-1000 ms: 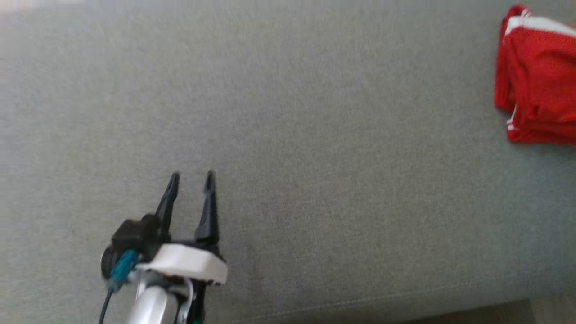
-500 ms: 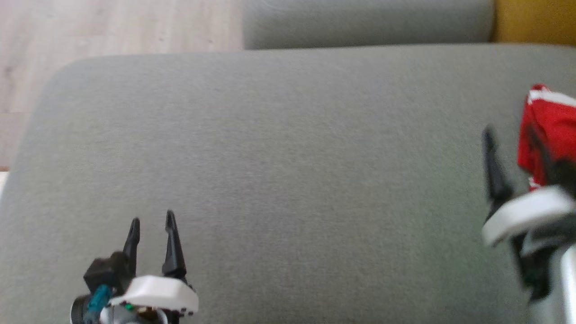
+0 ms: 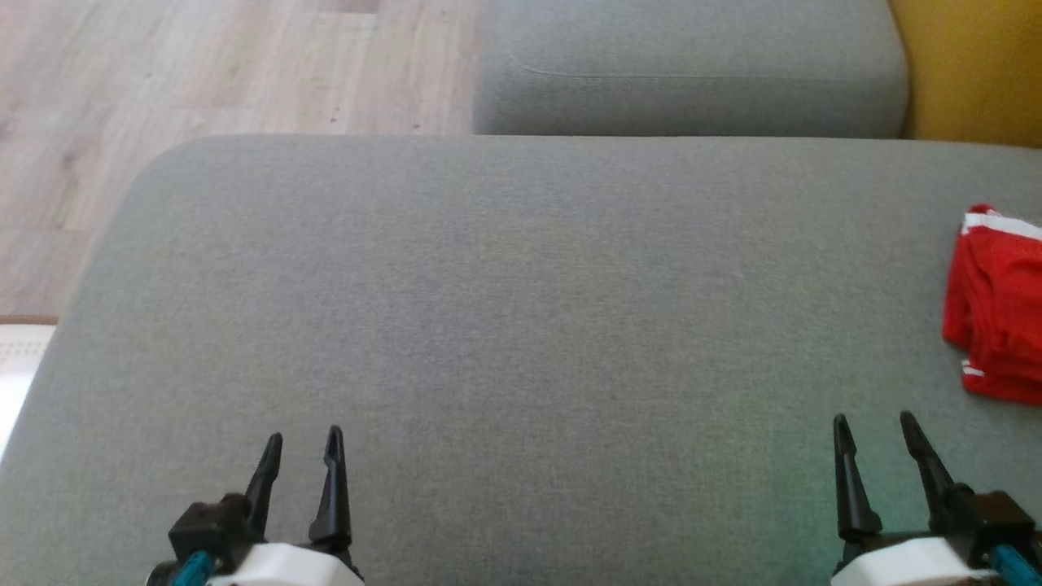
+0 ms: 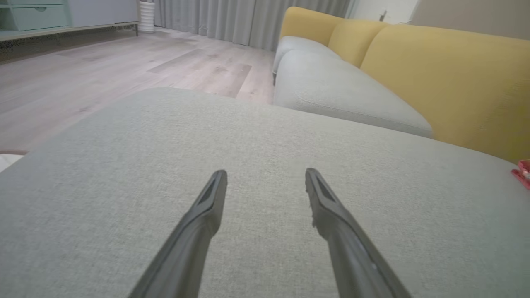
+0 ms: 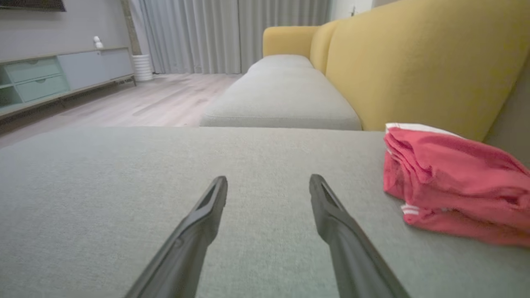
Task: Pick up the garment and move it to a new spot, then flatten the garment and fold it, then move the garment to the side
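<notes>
Both the left gripper [image 3: 304,436] and the right gripper [image 3: 872,419] are held empty, jaws apart, over the grey sofa cushion [image 3: 521,309]. The red garment [image 3: 997,309] is seen folded at its right edge. Judged light, soft and limp, it is best pinched at a layered edge.

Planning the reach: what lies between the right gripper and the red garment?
Bare grey cushion, nothing else; the head view shows the right gripper and red garment apart.
</notes>
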